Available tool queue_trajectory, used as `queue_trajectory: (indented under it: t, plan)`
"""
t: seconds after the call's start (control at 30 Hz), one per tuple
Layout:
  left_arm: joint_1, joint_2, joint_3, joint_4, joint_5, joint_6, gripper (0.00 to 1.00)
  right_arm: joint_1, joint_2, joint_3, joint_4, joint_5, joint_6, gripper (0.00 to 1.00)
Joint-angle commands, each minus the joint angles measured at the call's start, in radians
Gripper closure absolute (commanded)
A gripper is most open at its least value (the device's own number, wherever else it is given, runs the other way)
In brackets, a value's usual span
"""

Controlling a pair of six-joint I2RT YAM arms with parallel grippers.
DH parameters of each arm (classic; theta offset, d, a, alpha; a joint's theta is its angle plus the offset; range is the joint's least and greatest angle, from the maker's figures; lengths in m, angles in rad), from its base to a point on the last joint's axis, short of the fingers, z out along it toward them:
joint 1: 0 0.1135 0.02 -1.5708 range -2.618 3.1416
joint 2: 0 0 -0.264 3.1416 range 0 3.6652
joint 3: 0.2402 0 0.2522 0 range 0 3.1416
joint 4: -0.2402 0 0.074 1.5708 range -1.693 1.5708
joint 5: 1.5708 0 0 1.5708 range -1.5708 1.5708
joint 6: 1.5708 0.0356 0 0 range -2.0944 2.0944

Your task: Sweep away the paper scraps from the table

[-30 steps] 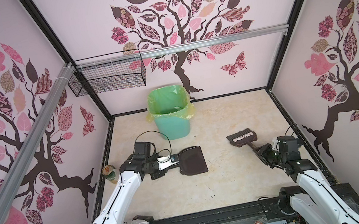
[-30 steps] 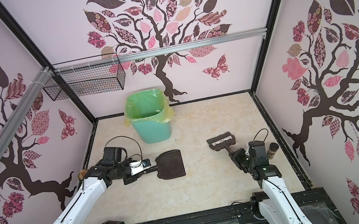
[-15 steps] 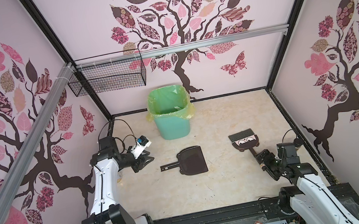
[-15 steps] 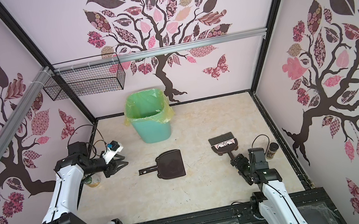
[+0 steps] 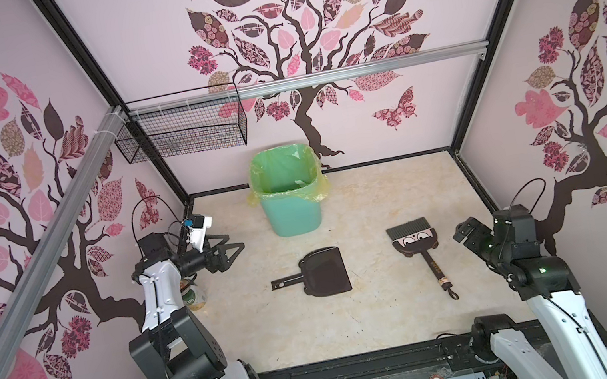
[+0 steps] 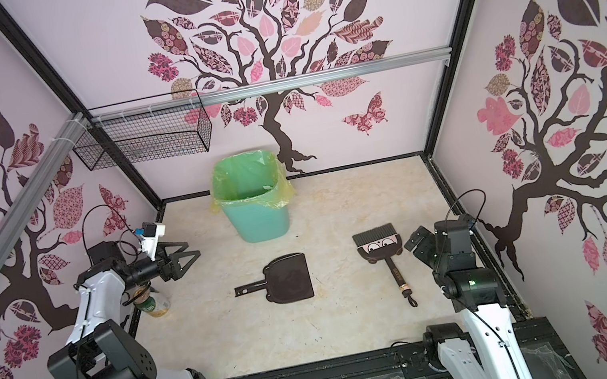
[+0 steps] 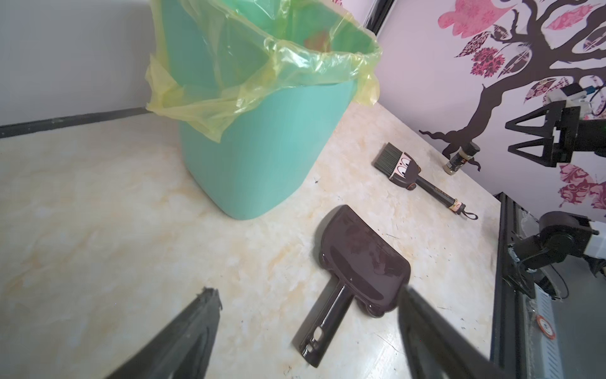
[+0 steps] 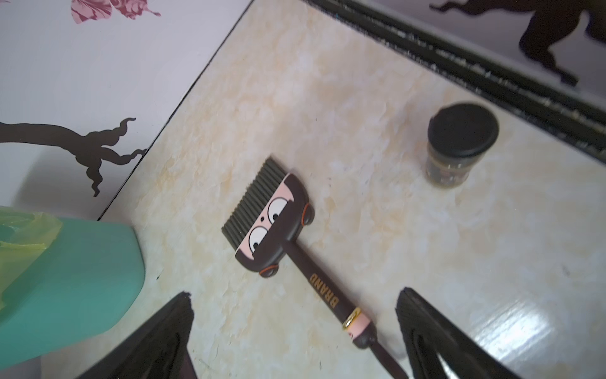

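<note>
A lined teal bin [image 5: 291, 213] stands at frame centre; below it lie a dark dustpan [image 5: 327, 273] and, to its right, a cartoon-faced brush [image 5: 414, 242].

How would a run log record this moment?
left gripper: open, empty | right gripper: open, empty | dustpan, brush: lying loose on table | paper scraps: none seen on table

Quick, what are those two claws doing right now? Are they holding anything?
Left gripper: open, holding nothing.
Right gripper: open, holding nothing.

The word "BRAND" runs in gold capitals along the dark handle of the brush [image 8: 308, 269].
</note>
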Motion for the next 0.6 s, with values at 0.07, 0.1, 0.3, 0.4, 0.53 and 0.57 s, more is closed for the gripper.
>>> queue_trajectory:
  t: [0.07, 0.1, 0.3, 0.4, 0.53, 0.57]
  plan:
    - [-0.067, -0.024, -0.392, 1.055, -0.249, -0.671, 0.02, -0.007, 0.101, -0.162, 0.518, 0.063, -0.285, 0.00]
    - [-0.097, -0.036, -0.457, 1.142, -0.355, -0.690, 0.02, -0.007, 0.110, -0.249, 0.684, 0.024, -0.341, 0.00]
    - [-0.309, -0.110, -0.619, 1.211, -0.908, -0.732, 0.03, 0.000, 0.284, -0.667, 1.481, 0.043, -0.435, 0.00]
    - [-0.375, -0.088, -0.666, 1.301, -1.049, -0.729, 0.06, 0.002, 0.405, -0.761, 1.750, 0.076, -0.436, 0.00]
    - [-0.379, -0.044, -0.580, 1.172, -1.088, -0.750, 0.07, 0.005, 0.534, -0.738, 1.880, 0.085, -0.431, 0.01]
    - [-0.373, -0.039, -0.574, 1.175, -1.082, -0.754, 0.06, 0.005, 0.595, -0.732, 1.948, 0.089, -0.428, 0.01]
